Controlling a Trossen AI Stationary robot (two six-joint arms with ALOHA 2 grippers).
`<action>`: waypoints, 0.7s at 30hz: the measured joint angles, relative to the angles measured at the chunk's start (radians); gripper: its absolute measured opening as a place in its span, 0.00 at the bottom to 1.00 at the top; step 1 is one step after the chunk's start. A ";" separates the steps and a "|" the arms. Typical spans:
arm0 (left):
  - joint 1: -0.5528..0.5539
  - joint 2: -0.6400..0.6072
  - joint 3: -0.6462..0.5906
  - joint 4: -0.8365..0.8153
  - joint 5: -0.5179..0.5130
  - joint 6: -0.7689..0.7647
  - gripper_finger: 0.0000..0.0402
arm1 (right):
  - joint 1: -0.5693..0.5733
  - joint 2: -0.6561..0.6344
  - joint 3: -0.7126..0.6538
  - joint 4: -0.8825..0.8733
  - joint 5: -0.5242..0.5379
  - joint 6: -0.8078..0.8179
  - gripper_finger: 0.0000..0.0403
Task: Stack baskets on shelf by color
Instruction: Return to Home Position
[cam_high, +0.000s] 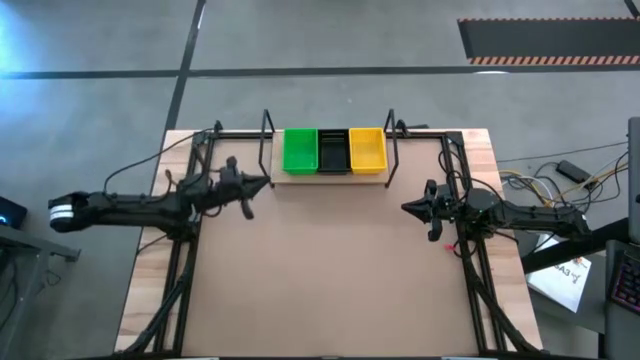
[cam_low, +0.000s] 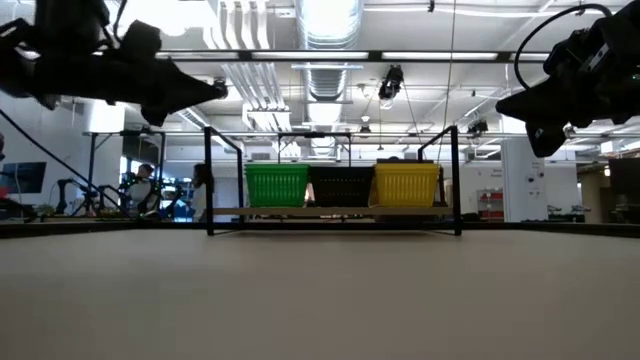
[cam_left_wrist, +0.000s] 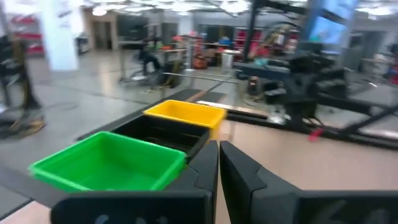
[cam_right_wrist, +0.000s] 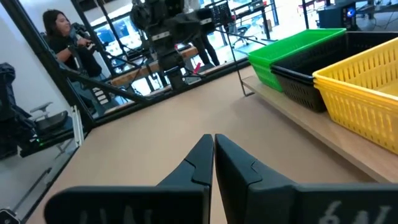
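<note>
On the light wooden shelf (cam_high: 330, 177) with black wire end frames, the bright green plastic mesh baskets (cam_high: 300, 150), black mesh baskets (cam_high: 333, 150) and yellow mesh baskets (cam_high: 367, 150) sit side by side, black in the middle. The left gripper (cam_high: 266, 184) hovers just off the shelf's left end and the right gripper (cam_high: 405, 208) near its right end, both pinched closed and empty.

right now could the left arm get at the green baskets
Probably yes: the left gripper hangs near the green baskets, open from above, though its fingers are shut and the shelf's wire frame stands at that end.
</note>
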 joint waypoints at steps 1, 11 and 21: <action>-0.020 -0.016 -0.014 0.001 0.001 0.014 0.00 | 0.000 0.000 0.000 0.000 0.000 0.000 0.02; -0.220 -0.126 -0.114 0.002 0.025 0.063 0.00 | 0.000 0.000 0.000 0.000 0.000 0.000 0.02; -0.190 -0.436 -0.143 -0.219 0.145 0.063 0.00 | 0.000 0.001 0.000 0.000 0.000 0.000 0.02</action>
